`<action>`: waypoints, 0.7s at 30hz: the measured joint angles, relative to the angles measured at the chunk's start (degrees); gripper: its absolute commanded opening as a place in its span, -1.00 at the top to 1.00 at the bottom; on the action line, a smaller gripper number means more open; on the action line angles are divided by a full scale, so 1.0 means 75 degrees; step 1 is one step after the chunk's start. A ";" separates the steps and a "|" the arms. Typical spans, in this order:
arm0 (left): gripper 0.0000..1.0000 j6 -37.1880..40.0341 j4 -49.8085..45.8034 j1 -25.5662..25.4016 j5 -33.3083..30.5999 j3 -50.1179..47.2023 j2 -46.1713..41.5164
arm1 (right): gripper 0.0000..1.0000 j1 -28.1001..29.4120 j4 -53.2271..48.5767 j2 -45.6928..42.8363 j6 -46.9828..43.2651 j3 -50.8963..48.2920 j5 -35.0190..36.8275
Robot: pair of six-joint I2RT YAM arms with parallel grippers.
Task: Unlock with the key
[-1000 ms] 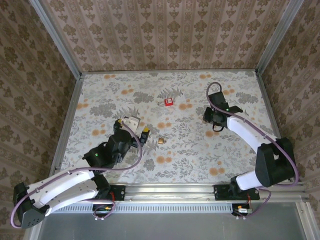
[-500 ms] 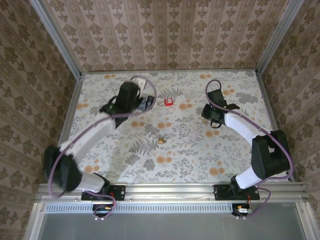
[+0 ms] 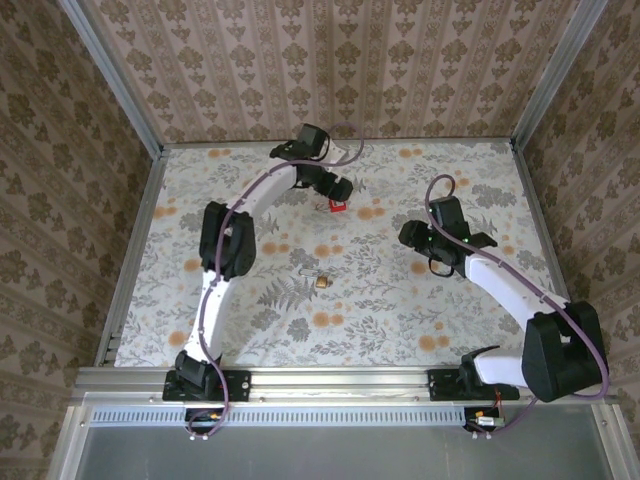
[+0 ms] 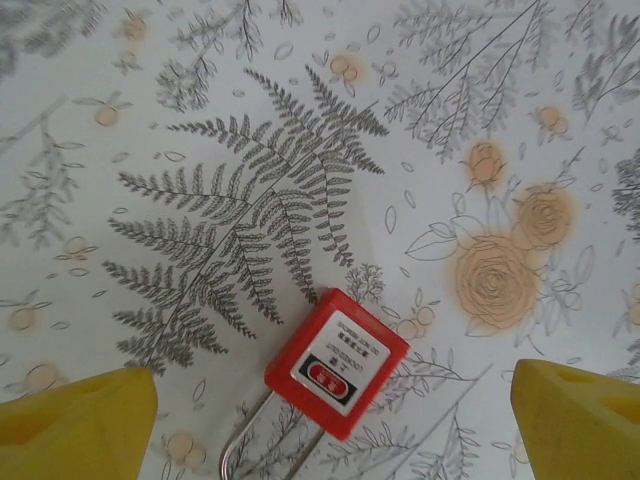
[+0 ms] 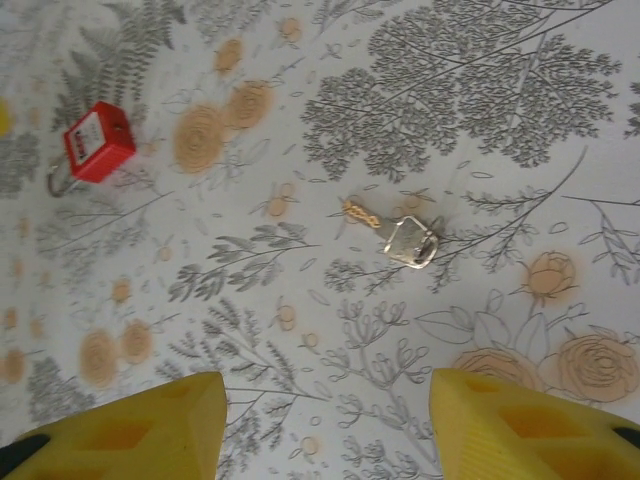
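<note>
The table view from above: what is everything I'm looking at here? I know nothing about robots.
tablecloth: one, white with grey leaves and orange flowers, under everything
padlock: one, red with a metal loop, lying flat at the far middle of the tablecloth
key: one, silver and gold, lying mid-cloth, apart from the padlock
walls: three, brown patterned, at the left, back and right
rail: one, silver metal, along the near edge
left arm: one, white and black with a purple cable, stretched to the far side
right arm: one, same colours, bent over the right half
left gripper: one, yellow fingers, open, above the padlock
right gripper: one, yellow fingers, open, holding nothing
</note>
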 measured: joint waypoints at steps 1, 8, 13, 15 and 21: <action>-0.83 0.0009 -0.0166 0.0035 0.0055 0.0376 0.0268 | -0.16 0.0000 0.0041 -0.0055 0.0000 -0.0052 -0.0070; -0.78 -0.0050 -0.0857 0.0076 0.0393 0.1454 0.1067 | -0.18 -0.0082 0.0181 -0.0134 -0.0029 -0.0236 -0.0455; -0.78 -0.0201 -0.1081 0.0035 0.0583 0.1428 0.1067 | -0.19 -0.0187 0.0256 -0.0140 -0.0055 -0.0248 -0.0740; -0.77 -0.0335 -0.1192 0.0032 0.0708 0.1428 0.1067 | -0.19 -0.0198 0.0280 -0.0163 -0.0055 -0.0254 -0.0801; -0.67 -0.0941 -0.1361 0.0035 0.1081 0.1495 0.1070 | -0.20 -0.0201 0.0294 -0.0423 -0.0055 -0.0256 -0.0938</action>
